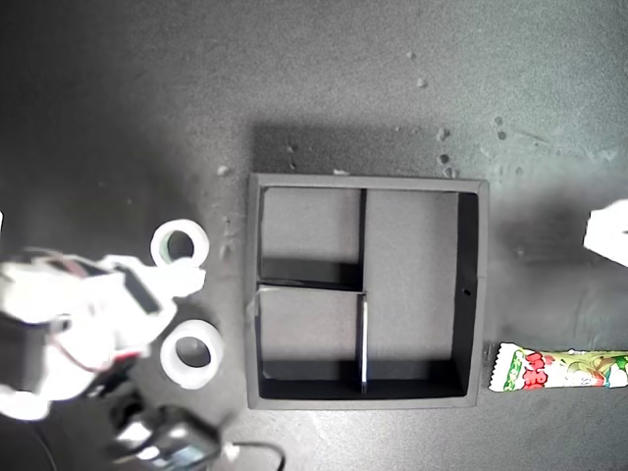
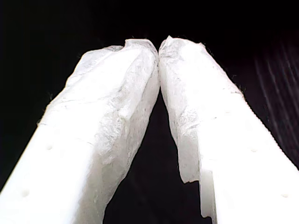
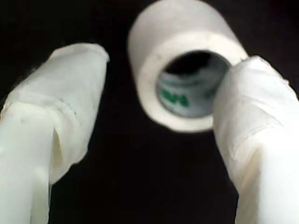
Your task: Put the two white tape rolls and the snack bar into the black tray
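Observation:
The black tray lies mid-table with all three compartments bare. Two white tape rolls lie off its side toward the exterior view's left: one farther back, the other nearer the front. My second gripper hovers open between them. In the second wrist view a tape roll with green print inside sits just beyond the tips, one fingertip overlapping its rim. The snack bar lies at the exterior view's lower right, beside the tray's corner. My first gripper is shut on nothing, over dark ground.
A white arm part shows at the exterior view's right edge. Black cables and a dark block lie at that view's lower left. Small crumbs dot the mat behind the tray.

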You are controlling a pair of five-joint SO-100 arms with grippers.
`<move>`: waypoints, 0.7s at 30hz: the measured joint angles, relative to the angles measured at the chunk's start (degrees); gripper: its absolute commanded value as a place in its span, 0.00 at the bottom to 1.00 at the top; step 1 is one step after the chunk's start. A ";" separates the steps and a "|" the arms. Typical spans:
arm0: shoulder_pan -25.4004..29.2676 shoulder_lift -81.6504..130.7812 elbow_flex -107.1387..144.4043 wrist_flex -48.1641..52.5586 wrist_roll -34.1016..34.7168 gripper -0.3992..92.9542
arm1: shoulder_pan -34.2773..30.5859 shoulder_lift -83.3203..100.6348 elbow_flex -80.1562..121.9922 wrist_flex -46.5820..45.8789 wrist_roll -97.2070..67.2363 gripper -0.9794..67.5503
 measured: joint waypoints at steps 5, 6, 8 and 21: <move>0.09 -4.22 -0.18 0.18 -4.39 0.20 | -4.13 0.00 0.00 -1.41 -5.89 0.01; 0.00 -4.22 0.44 0.18 -5.01 0.20 | -5.01 0.00 0.00 -1.41 -6.68 0.01; -0.09 -4.66 0.97 -0.26 -5.54 0.20 | -5.80 0.00 0.00 -1.32 -7.47 0.01; -4.48 -18.02 -4.22 -1.85 -3.25 0.20 | -10.63 0.00 0.00 -3.16 -10.46 0.02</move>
